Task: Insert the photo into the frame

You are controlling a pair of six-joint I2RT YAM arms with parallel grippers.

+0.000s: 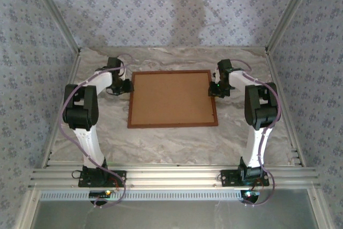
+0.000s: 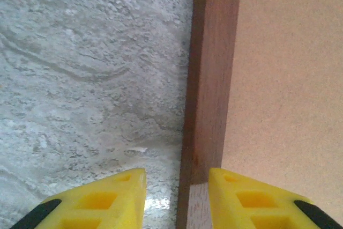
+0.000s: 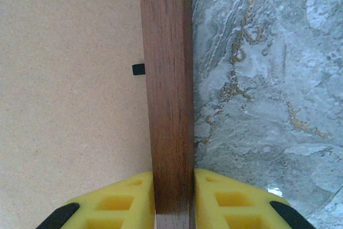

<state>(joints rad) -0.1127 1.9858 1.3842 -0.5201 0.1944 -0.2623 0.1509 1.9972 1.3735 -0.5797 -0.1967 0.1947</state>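
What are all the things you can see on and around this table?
frame: one, reddish-brown, flat mid-table
backing board: one, plain brown, inside the frame
tabs: two, black, on the board beside the frame's right rail
table: one, grey marbled, under everything
walls: three, blue patterned, around the table
arms: two, white and black, flanking the frame
left hand: one, yellow fingers, open astride the frame's left rail
right hand: one, yellow fingers, shut on the frame's right rail
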